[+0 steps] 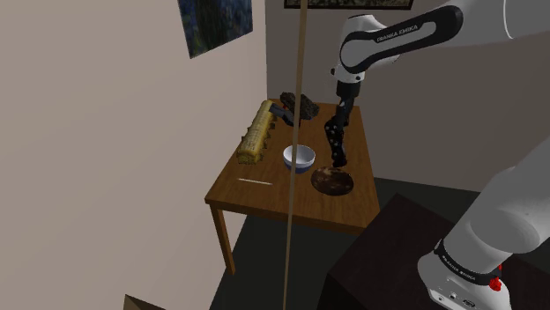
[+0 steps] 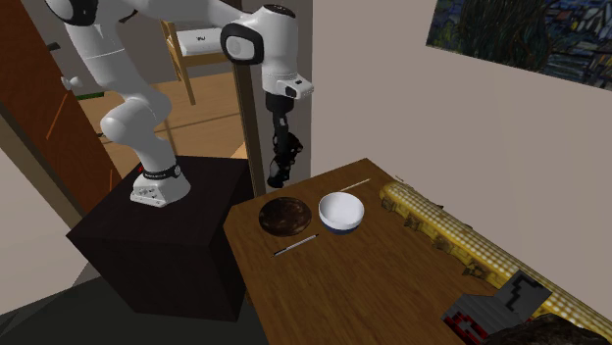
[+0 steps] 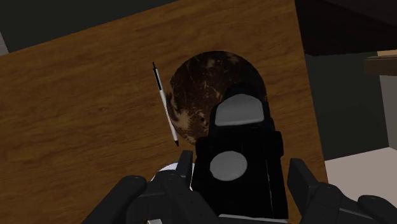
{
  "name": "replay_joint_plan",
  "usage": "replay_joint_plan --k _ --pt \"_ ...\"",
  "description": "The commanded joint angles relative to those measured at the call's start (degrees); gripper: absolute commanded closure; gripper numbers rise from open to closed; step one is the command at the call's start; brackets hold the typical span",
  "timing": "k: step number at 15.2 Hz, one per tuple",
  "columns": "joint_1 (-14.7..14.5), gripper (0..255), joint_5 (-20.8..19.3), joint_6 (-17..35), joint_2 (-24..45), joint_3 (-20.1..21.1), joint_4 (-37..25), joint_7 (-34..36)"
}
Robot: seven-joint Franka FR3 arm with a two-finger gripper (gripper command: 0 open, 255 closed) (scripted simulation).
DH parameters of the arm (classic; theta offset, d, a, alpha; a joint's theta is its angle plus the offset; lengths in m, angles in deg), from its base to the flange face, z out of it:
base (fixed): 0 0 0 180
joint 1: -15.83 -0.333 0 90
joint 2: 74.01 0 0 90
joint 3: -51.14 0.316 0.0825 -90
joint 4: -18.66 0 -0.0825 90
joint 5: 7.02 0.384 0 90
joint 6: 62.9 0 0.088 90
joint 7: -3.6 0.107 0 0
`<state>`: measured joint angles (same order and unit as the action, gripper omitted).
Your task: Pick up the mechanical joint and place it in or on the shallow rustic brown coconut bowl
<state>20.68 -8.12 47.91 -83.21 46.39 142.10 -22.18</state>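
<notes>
My gripper [image 1: 343, 99] is shut on the mechanical joint [image 1: 335, 137], a long black segmented part with pale studs that hangs down from the fingers. Its lower end hovers just above the shallow dark brown coconut bowl [image 1: 332, 182], which lies near the table edge closest to the stand. From the second exterior view the gripper [image 2: 278, 106] holds the joint [image 2: 283, 153] a little behind the coconut bowl [image 2: 284, 216]. Looking along the hand, the joint [image 3: 238, 153] sits clasped between both fingers [image 3: 185, 164] and covers part of the coconut bowl [image 3: 191, 89].
A white bowl [image 1: 299, 158] stands right beside the coconut bowl. A thin pen [image 2: 295, 245] lies in front of them on the wooden table [image 1: 264, 194]. A long yellow chequered object [image 1: 256, 132] and dark items [image 1: 300, 104] line the wall side. The black stand [image 2: 157, 245] adjoins the table.
</notes>
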Motion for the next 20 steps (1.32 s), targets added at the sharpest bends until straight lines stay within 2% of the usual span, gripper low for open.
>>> replay_joint_plan --k 1,2,20 --pt "1.07 255 -0.62 -1.14 -2.74 -1.26 1.55 -2.09" --pt "1.69 255 -1.04 -1.97 -4.15 -2.02 2.1 -3.29" --pt "1.72 255 -0.71 12.3 0.98 -2.42 11.26 -3.56"
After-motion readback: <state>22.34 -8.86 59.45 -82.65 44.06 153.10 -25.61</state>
